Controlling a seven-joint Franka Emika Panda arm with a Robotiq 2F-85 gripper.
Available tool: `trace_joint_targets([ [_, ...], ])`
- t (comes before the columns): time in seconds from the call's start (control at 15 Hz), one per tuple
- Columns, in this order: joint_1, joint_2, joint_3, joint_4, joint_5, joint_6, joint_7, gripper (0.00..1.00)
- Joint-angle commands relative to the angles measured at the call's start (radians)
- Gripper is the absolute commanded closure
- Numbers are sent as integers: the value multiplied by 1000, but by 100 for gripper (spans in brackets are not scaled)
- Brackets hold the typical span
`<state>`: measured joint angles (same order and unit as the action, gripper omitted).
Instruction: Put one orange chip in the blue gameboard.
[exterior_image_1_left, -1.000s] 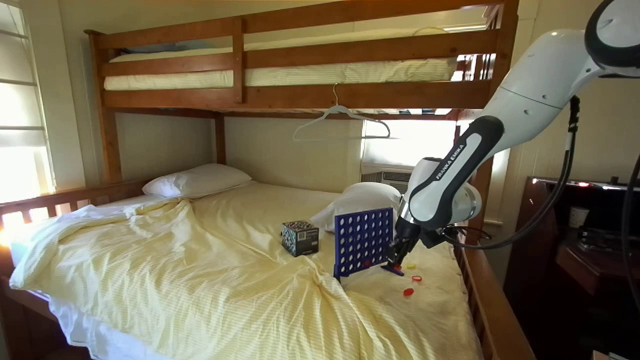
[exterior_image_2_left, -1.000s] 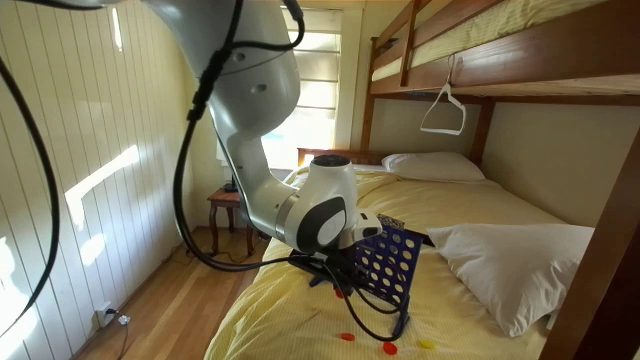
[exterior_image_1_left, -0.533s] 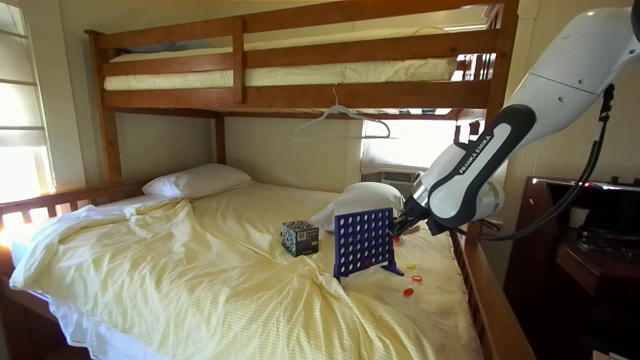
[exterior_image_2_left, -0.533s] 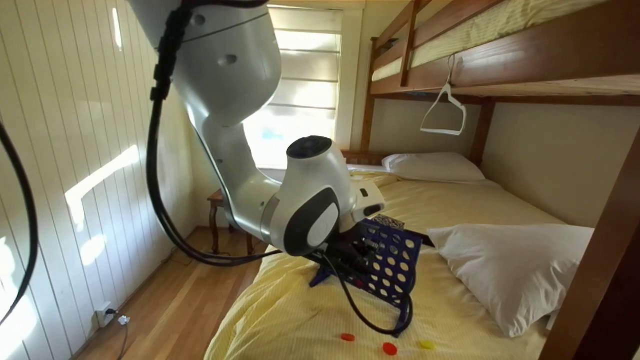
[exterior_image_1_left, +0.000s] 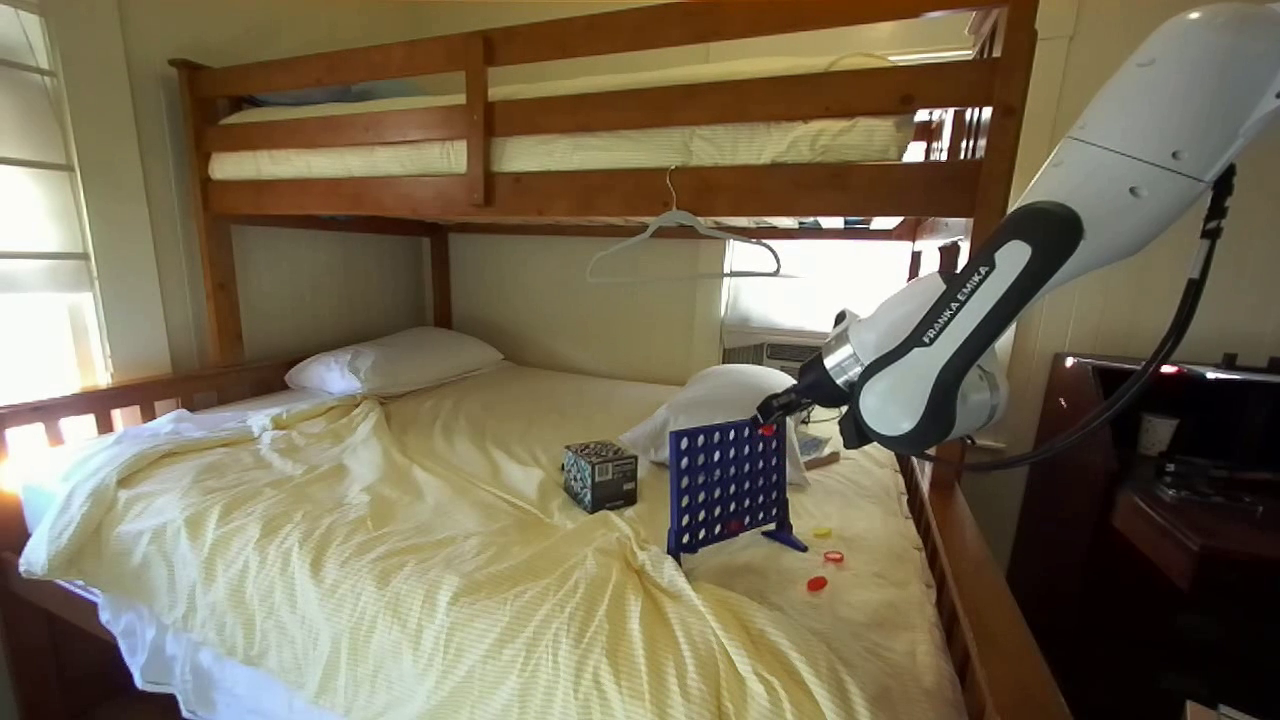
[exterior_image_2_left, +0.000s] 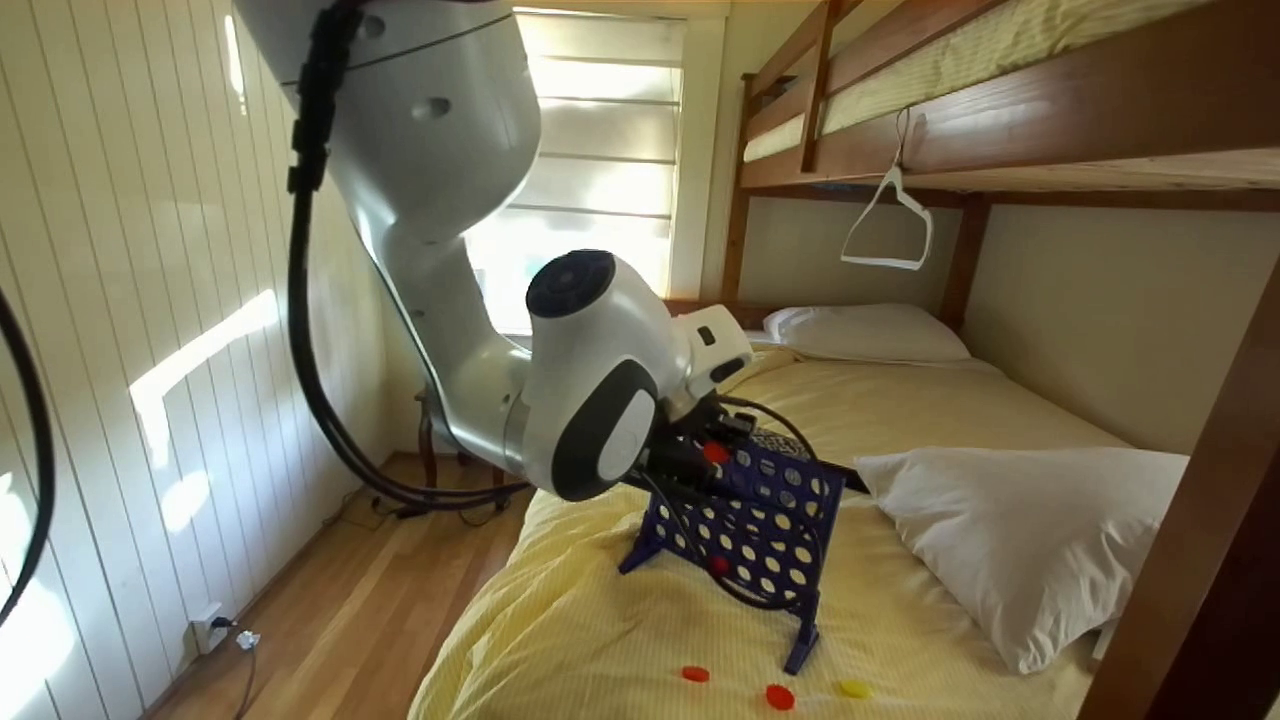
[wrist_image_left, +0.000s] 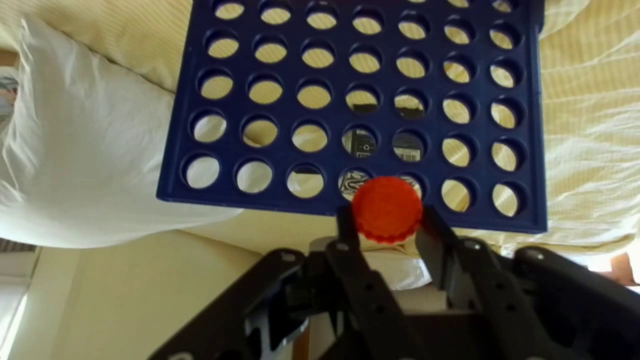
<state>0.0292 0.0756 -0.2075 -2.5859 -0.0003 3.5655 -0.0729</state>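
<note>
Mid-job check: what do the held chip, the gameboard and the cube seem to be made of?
Held chip: likely moulded plastic, fairly matte; even orange-red colour, regular toothed rim.
Gameboard: probably hard plastic, smooth with a low sheen; even blue, uniform round holes.
Cube: perhaps printed cardboard; a barcode and patterned faces show. Finish unclear.

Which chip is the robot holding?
The orange chip near the top edge of the blue gameboard, pinched in the gripper. Two more orange chips and a yellow chip lie on the bed; a red chip sits low in the gameboard.
</note>
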Motion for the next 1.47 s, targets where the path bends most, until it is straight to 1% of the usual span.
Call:
trace_joint_targets([
  [0.0, 24, -8, 5, 10, 34, 63, -33, 90],
  [0.2, 28, 6, 4, 29, 34, 122, -24, 90],
  [0.27, -20, 10, 51, 34, 24, 139, -11, 90],
  [0.33, -25, 13, 57, 41, 20, 134, -8, 90],
  [0.4, -37, -2, 61, 24, 5, 112, -9, 65],
  [0.73, -45, -1, 72, 30, 5, 114, -8, 65],
  [0.8, -45, -1, 72, 30, 5, 114, -8, 90],
  [0.93, -55, 21, 80, 36, -4, 141, 11, 90],
  [1.0, -42, 29, 60, 38, -37, 148, 45, 90],
  [1.4, -69, 93, 60, 56, -115, 245, 136, 90],
])
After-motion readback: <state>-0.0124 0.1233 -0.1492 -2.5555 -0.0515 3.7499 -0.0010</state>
